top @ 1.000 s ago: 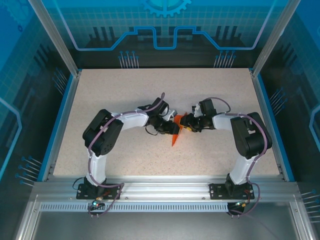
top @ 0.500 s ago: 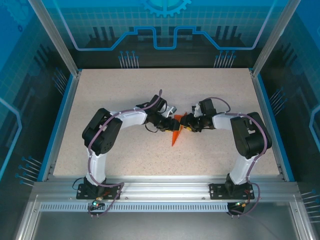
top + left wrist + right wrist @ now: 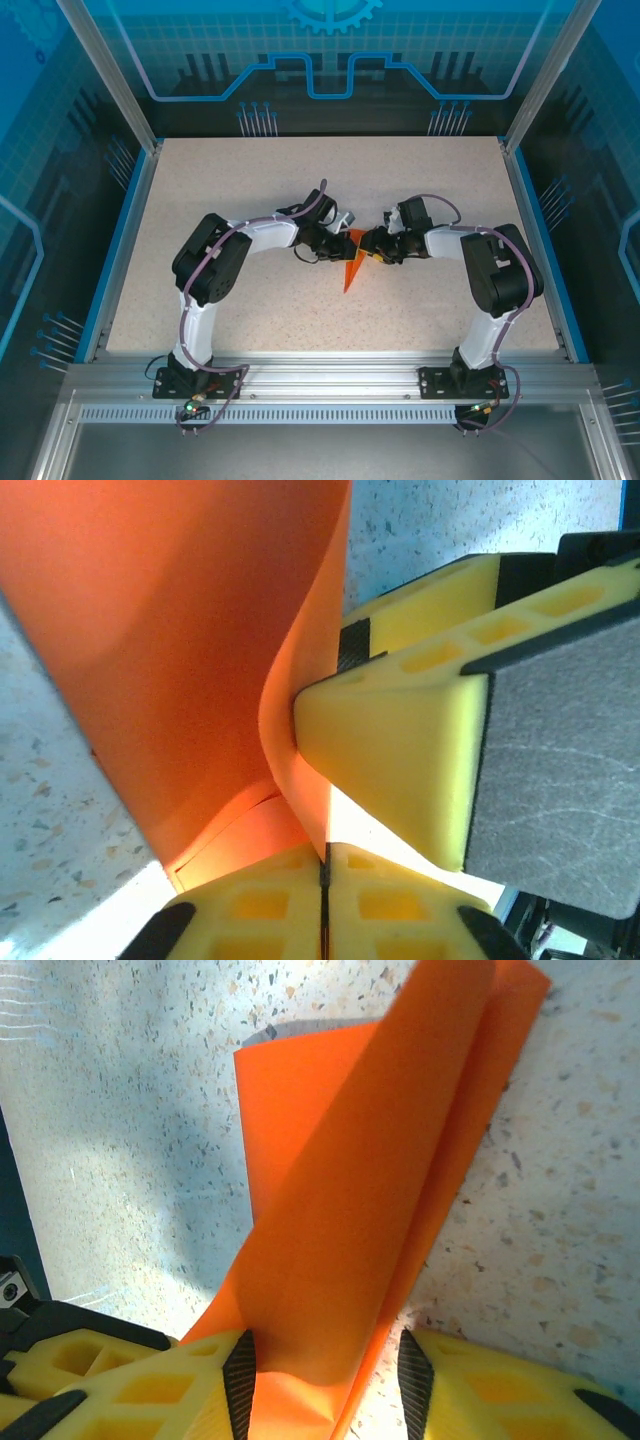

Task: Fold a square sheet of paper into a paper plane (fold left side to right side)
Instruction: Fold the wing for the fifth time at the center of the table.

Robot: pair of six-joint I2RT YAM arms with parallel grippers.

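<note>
The orange sheet of paper [image 3: 350, 272] lies mid-table, folded into a narrow shape with its point toward me. In the left wrist view the paper [image 3: 180, 630] curves upward, and its edge runs into the seam of my left gripper [image 3: 323, 880], which is shut on it. My left gripper [image 3: 341, 243] is at the paper's far end. My right gripper [image 3: 371, 246] faces it from the right. In the right wrist view the paper [image 3: 350, 1190] passes between my right gripper [image 3: 320, 1360], whose jaws stand apart. One right finger [image 3: 400, 740] presses against the paper's raised flap.
The speckled table [image 3: 250, 190] has a blue rim [image 3: 128, 240] on the left and right. Aluminium frame posts and clear panels enclose it. A metal rail [image 3: 330, 375] with both arm bases runs along the near edge.
My left gripper has shifted a little toward the paper's far end and shut on its edge. The right gripper has stayed in place, jaws apart.
</note>
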